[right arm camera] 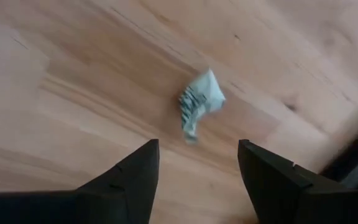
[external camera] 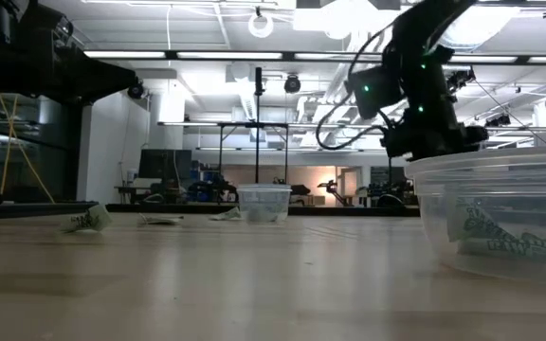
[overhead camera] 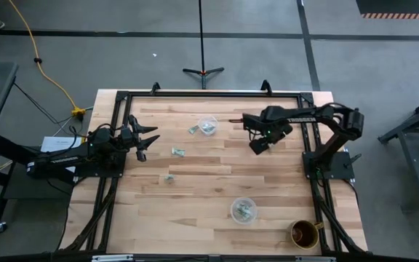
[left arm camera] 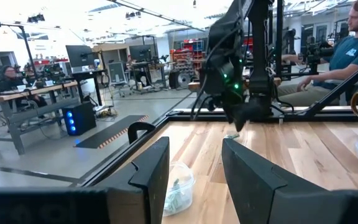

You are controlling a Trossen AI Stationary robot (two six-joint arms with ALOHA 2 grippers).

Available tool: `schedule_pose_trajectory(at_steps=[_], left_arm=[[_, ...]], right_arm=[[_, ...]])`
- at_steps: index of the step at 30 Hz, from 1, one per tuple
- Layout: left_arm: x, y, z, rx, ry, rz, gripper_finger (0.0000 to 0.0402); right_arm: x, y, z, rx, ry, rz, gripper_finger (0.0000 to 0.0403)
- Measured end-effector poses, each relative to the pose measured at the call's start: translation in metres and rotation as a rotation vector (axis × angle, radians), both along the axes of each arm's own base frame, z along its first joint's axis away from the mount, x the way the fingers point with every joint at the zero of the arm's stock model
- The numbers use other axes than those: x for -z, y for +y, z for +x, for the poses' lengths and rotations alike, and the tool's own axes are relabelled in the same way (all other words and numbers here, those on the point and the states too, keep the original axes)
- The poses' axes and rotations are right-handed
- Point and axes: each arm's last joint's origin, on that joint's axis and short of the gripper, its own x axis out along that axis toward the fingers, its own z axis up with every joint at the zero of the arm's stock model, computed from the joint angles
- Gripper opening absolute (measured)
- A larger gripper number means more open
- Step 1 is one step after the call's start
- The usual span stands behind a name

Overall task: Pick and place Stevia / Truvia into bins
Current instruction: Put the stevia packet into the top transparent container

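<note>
The wooden table [overhead camera: 217, 182] fills the middle of the high view, ringed by a black frame. The left arm reaches in from the table's left edge, and its left gripper [overhead camera: 142, 138] hangs over the boards near that edge with its fingers spread apart and nothing between them; the left wrist view shows the two dark fingers [left arm camera: 151, 171] with a clear gap. The right arm bends in from the right side, and the right gripper [overhead camera: 258, 144] points down over the far right part of the table, fingers apart and empty, above a crumpled sachet [right arm camera: 199, 102] lying on the wood between and beyond the fingertips.

A brown mug [overhead camera: 305, 233] stands at the near right corner. One clear cup [overhead camera: 244, 210] sits near the front centre of the table with green and white sachets inside; in the low view it looms at the right with printed packets against its wall. The other clear cup [overhead camera: 208, 125] stands toward the far edge, left of the right gripper, also holding sachets.

Loose packets lie on the boards: one [overhead camera: 193, 129] just beside the far cup, one [overhead camera: 178, 151] near the table's middle left, and one [overhead camera: 169, 177] a little nearer the front. A seated person [left arm camera: 347, 50] shows beyond the table in the left wrist view
</note>
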Motion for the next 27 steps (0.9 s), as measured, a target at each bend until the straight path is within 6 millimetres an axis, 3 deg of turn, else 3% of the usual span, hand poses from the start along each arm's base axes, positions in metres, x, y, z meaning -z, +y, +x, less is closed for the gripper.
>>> schedule_pose_trajectory(at_steps=[8, 15, 19, 27], left_arm=[[0.000, 0.000, 0.000, 0.000, -0.001, 0.001, 0.0182], [0.000, 0.000, 0.000, 0.000, -0.002, 0.001, 0.0182], [0.000, 0.000, 0.000, 0.000, -0.002, 0.001, 0.0182], [0.000, 0.000, 0.000, 0.000, -0.002, 0.001, 0.0182]], right_arm=[[0.033, -0.001, -0.011, 0.032, -0.058, -0.041, 0.0205], [0.039, -0.001, -0.013, 0.041, -0.074, -0.058, 0.0189], [0.037, -0.002, -0.011, 0.033, -0.078, -0.064, 0.0152], [0.034, -0.005, -0.007, 0.004, -0.087, -0.111, 0.0038]])
